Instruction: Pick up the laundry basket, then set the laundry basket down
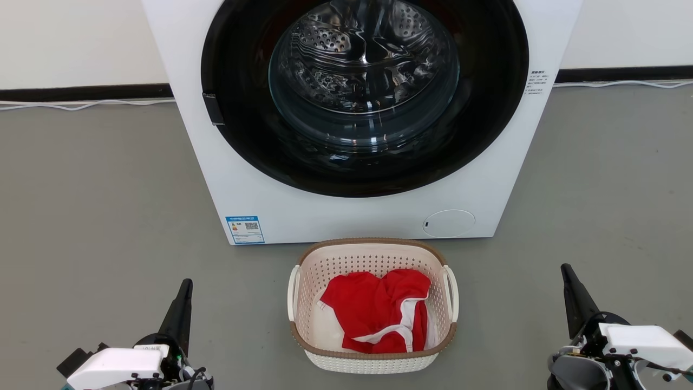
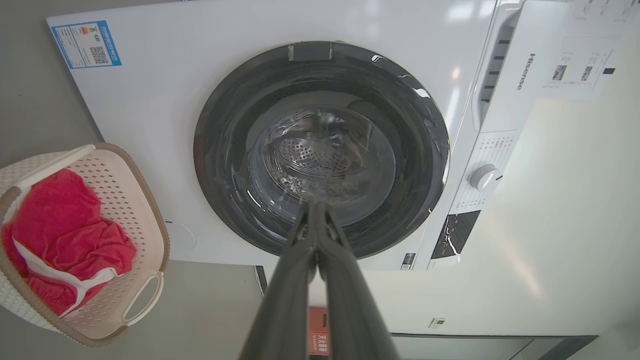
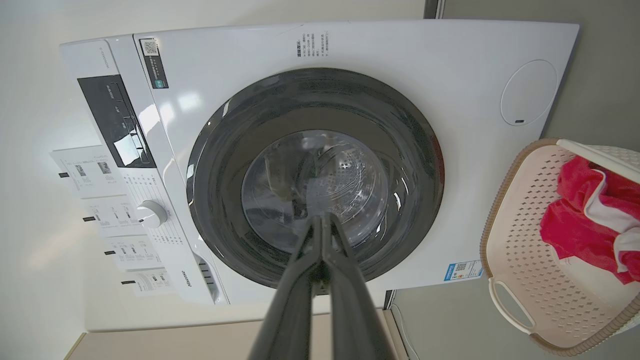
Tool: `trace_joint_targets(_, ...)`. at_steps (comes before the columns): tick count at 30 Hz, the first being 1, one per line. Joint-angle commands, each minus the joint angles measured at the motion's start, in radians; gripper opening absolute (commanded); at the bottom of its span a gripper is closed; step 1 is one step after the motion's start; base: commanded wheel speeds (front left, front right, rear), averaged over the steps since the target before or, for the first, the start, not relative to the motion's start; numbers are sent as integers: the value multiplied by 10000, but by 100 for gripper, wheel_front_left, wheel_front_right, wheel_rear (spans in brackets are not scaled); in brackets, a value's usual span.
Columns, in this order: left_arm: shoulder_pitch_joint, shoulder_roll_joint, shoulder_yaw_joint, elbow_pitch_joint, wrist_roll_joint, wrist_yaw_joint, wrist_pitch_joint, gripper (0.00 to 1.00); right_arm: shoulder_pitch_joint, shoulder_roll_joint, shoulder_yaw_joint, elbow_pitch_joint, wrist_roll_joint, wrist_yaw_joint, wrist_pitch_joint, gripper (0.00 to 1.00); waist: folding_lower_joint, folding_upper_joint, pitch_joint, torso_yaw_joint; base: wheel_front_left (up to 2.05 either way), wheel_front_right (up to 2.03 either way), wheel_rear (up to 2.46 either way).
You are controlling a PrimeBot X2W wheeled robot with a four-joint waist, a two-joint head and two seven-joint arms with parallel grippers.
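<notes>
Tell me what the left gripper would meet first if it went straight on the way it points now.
Probably the washing machine's glass door; the left gripper aims at its middle. The laundry basket lies aside. Depth is unclear.

Noted one washing machine [image 1: 260,184], one laundry basket [image 1: 373,241], one red garment [image 1: 368,309], two grippers, left gripper [image 1: 187,284] and right gripper [image 1: 566,269], one blue label [image 1: 244,229].

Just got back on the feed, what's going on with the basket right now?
Nothing is being held yet. The laundry basket sits on the grey floor right in front of the washing machine, with a red garment inside. The left end effector and the right end effector are low on either side of it, both shut, empty and clear of its handles.
</notes>
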Motion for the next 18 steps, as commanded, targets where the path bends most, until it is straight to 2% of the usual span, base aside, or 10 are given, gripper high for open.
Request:
trace_joint_targets(1,-557,137,305,-290,9,-144,60,0,-291,-75,187,-315,66,71,73,0,0,0,0,0,0,0,0)
trace_joint_targets(3,-557,137,305,-290,9,-144,60,0,-291,-75,187,-315,66,71,73,0,0,0,0,0,0,0,0)
trace_joint_targets(4,0,0,-2,2,0,0,0,100,0,0,0,0,0,0,0,100,0,0,0,0,0,0,0)
trace_joint_targets(9,104,-40,-82,187,-18,15,-100,100,82,24,57,145,-46,-4,-87,100,3,0,8,-1,0,0,0)
trace_joint_targets(13,98,-34,-193,164,-35,10,-219,100,105,21,115,69,-119,-1,-206,100,23,0,-6,-3,0,0,0)
trace_joint_targets(18,100,-27,-300,147,-5,4,-367,100,141,16,183,-32,-307,2,-353,100,2,0,20,-12,0,0,0)
